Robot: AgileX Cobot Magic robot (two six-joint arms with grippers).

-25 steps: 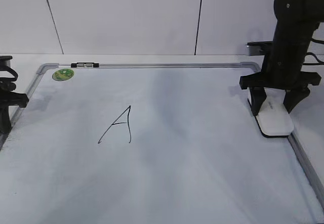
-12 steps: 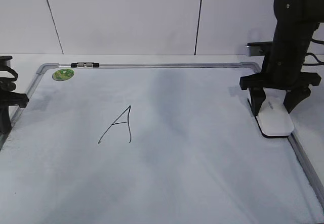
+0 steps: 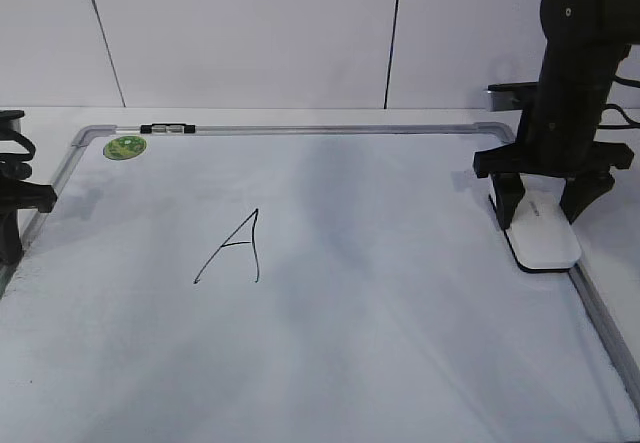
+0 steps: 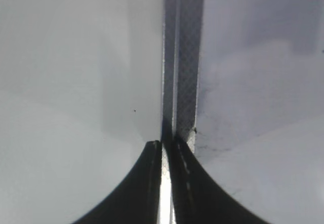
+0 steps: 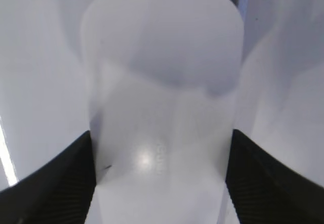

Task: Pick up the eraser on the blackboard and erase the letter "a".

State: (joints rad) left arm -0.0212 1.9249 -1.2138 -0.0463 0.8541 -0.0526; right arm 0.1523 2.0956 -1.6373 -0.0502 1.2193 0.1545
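The white glossy eraser (image 3: 543, 238) lies flat on the blackboard (image 3: 400, 303), a white dry-erase board, by its right frame. My right gripper (image 3: 545, 208) is open and points down over the eraser's far end, one finger on each side. In the right wrist view the eraser (image 5: 162, 97) fills the gap between the fingers (image 5: 55, 183), which sit close against its sides. My left gripper (image 4: 164, 144) is shut and empty over the board's left frame (image 4: 185, 57). A tall pointed uppercase "A" (image 3: 235, 248) is drawn left of centre. No lowercase "a" shows.
A green round sticker (image 3: 125, 147) sits at the far left corner. A small black-and-clear marker clip (image 3: 167, 128) lies on the far frame. The left arm (image 3: 15, 198) stands at the board's left edge. A white wall rises behind the board.
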